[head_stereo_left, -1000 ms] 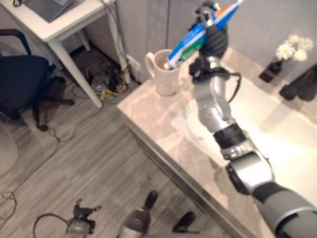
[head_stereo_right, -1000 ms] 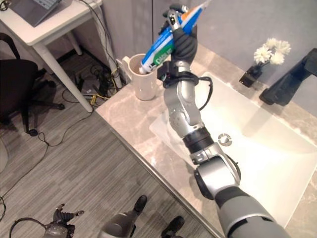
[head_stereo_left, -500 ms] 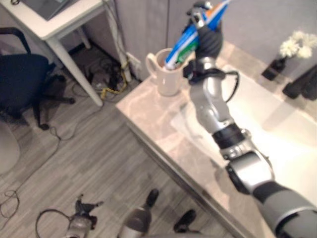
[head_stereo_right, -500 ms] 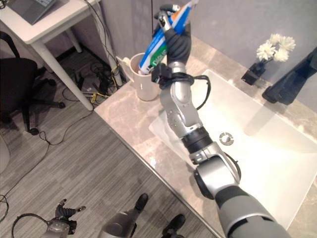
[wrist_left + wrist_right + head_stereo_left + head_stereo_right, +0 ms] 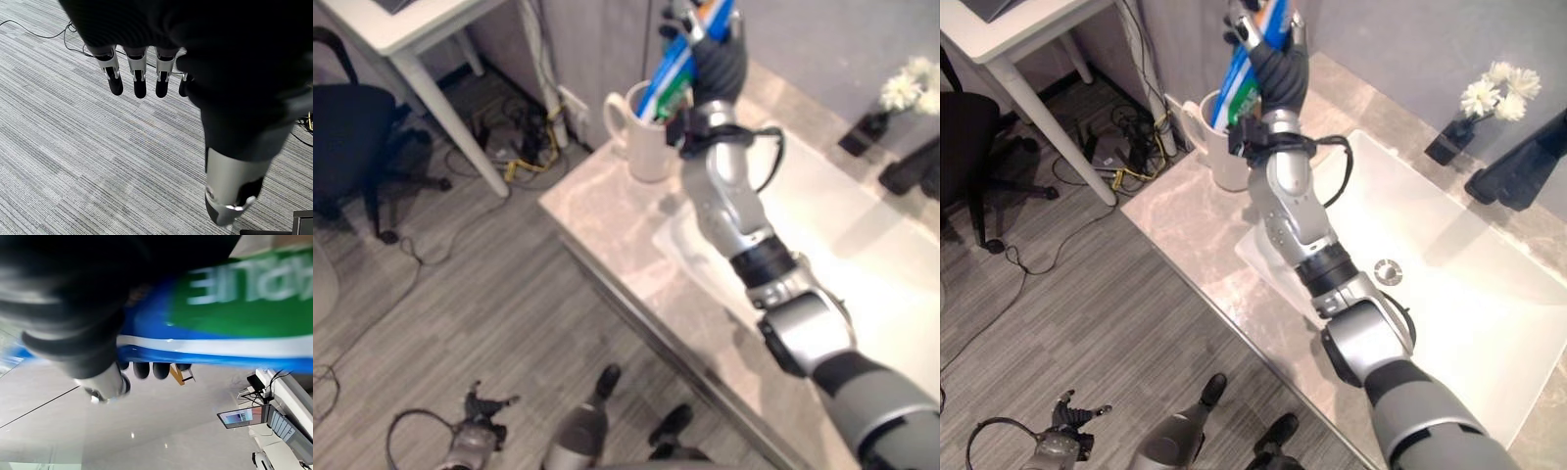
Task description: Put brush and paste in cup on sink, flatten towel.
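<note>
Down low, left hand [image 5: 142, 73] idle over the floor [image 5: 73, 161], fingers straight and holding nothing. Further right, cream cup [image 5: 644, 147] standing on the counter [image 5: 607, 211] beside the sink [image 5: 1449, 264]. Above it, right hand [image 5: 1273, 69] loosening round the toothpaste tube [image 5: 1239, 69], lower end in the cup mouth. Seemingly mid-insertion; next, lowering and releasing fully.

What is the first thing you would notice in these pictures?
Probably the robot's right hand held high, fingers curled round a blue, white and green toothpaste tube whose lower end dips into the cream ceramic cup at the corner of the marble counter. Next, the big white sink basin beside the arm, with white flowers in a dark vase behind it.
</note>
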You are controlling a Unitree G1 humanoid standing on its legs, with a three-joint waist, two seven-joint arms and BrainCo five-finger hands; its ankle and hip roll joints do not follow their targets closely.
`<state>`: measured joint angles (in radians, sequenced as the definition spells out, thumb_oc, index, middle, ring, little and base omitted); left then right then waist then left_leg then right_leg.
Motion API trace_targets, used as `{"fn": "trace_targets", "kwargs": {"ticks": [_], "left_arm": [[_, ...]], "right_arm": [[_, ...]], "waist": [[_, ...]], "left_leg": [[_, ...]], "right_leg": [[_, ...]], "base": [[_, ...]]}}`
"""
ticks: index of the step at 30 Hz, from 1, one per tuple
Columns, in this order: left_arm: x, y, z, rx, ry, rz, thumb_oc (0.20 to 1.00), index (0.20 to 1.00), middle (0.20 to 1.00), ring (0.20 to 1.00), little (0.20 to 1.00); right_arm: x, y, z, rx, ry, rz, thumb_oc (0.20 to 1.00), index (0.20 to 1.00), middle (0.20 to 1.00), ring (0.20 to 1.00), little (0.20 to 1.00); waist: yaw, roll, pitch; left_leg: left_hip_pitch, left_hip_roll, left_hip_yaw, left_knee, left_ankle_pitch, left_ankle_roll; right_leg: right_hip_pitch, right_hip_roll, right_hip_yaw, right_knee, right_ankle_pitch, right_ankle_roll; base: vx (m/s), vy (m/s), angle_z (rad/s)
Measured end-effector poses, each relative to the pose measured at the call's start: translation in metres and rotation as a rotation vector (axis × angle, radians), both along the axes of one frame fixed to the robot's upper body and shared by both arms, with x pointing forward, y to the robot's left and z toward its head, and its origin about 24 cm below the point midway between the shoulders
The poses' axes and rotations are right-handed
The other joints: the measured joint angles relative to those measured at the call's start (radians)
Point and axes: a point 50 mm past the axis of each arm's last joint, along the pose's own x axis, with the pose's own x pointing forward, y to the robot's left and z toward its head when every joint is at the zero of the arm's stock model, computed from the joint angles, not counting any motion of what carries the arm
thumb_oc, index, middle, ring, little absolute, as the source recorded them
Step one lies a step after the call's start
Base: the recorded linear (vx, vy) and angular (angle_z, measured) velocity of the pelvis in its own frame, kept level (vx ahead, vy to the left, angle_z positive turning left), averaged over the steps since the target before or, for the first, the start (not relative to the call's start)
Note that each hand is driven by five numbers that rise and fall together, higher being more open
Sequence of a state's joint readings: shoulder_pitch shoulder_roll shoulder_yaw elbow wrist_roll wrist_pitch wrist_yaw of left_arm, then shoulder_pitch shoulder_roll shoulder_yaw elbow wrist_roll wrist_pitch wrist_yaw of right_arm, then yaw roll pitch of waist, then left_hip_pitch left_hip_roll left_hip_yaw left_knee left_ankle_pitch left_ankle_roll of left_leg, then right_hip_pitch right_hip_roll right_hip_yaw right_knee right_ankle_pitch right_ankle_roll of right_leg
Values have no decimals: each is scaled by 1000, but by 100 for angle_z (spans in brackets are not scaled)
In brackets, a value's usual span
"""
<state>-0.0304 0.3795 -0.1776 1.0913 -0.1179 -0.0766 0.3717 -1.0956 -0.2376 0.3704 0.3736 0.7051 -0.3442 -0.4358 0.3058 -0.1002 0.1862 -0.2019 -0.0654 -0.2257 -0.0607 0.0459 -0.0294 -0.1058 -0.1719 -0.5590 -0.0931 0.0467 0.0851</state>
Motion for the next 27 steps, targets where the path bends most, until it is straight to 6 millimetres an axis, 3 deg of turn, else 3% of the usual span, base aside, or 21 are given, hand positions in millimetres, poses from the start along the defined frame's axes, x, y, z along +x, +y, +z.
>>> {"fn": "trace_targets", "kwargs": {"ticks": [15,21,24,27], "left_arm": [[1,-2,0,-1,6,-14,1000,1000,1000,1000,1000],[10,-9,3,-17,-38,-55,1000,1000,1000,1000,1000],[20,-19,6,-47,-69,-107,1000,1000,1000,1000,1000],[14,-25,2,-85,-57,-120,1000,1000,1000,1000,1000]], "right_arm": [[-1,-1,2,-13,-15,-20,1000,1000,1000,1000,1000],[-1,-7,1,-6,-19,-34,1000,1000,1000,1000,1000],[-9,-27,3,16,-64,-77,1000,1000,1000,1000,1000],[-14,-48,-2,-34,-97,-176,1000,1000,1000,1000,1000]], "waist": [[-2,0,-1],[-18,7,-5],[-44,26,-14],[-78,50,-40]], "left_leg": [[38,1,44,12,1,1],[73,4,81,11,1,1],[103,3,94,10,1,1],[153,8,144,-5,-5,9]], "right_leg": [[26,-2,45,-1,17,-1],[43,-3,81,-1,24,-3],[66,-6,91,-1,29,-3],[88,-2,139,-1,33,-3]], "base": [[-41,0,-7],[-69,-12,-15],[-92,-14,-17],[-45,-13,-44]]}}
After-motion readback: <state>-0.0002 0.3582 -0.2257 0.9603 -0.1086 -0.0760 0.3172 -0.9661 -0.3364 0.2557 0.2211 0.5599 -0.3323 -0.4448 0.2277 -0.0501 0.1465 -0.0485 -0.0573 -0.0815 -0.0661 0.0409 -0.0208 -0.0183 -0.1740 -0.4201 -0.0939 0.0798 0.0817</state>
